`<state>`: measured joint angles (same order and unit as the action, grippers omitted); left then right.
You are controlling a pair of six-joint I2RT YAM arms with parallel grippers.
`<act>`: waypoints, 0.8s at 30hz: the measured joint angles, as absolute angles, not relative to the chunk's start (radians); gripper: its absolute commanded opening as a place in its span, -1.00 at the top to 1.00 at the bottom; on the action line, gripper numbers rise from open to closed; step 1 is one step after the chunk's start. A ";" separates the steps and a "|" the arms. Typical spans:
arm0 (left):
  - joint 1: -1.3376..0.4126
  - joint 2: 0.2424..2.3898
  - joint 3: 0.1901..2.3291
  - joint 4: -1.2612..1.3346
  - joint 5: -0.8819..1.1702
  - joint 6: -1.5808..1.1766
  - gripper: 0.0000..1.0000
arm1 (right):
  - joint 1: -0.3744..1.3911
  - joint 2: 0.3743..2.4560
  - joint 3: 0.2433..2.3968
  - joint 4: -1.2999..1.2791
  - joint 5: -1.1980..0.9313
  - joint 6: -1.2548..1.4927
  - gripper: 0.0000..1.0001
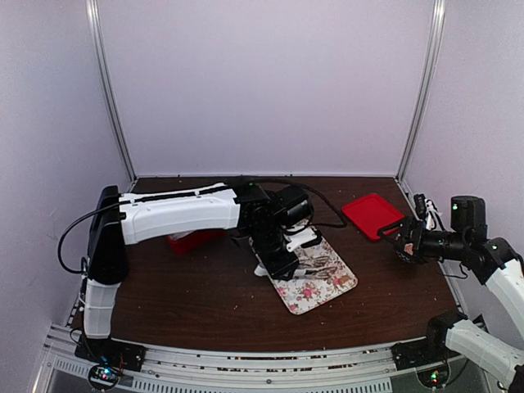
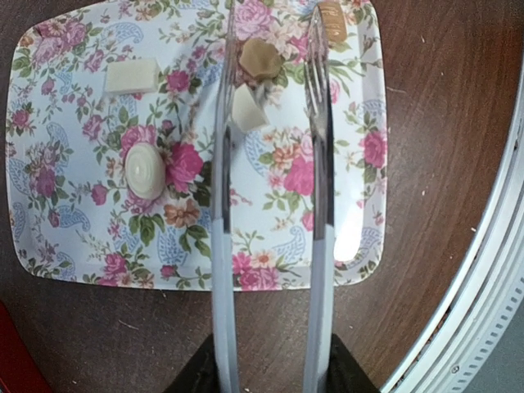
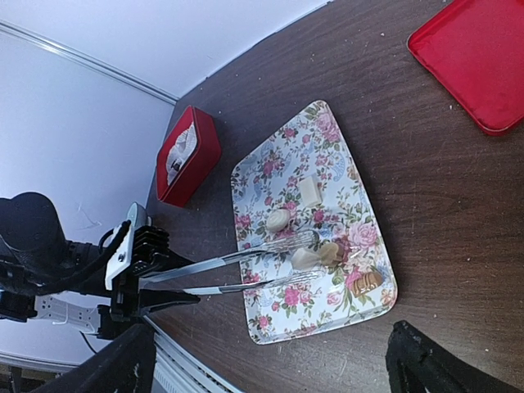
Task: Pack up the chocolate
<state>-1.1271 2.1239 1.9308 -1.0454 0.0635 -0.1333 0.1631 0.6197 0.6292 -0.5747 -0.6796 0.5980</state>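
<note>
Several chocolates lie on the floral tray: a white block, a white round one, a white lump, a tan lump and a brown striped piece. My left gripper is shut on metal tongs. The tong arms stand apart over the tray, with the white and tan lumps between their tips. My right gripper is open and empty, held above the table right of the tray.
A red box with white paper cups inside stands left of the tray, partly under my left arm. A red lid lies at the back right. The table's near rail is close to the tray.
</note>
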 measured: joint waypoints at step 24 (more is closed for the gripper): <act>-1.127 2.276 2.123 -1.138 0.048 -0.149 0.35 | 0.163 0.619 0.629 -0.590 -0.680 0.582 -1.00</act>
<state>-1.1271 2.2761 2.1235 -1.1381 0.0483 -0.1486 0.1631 0.6186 0.6289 -0.5900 -0.6796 0.5819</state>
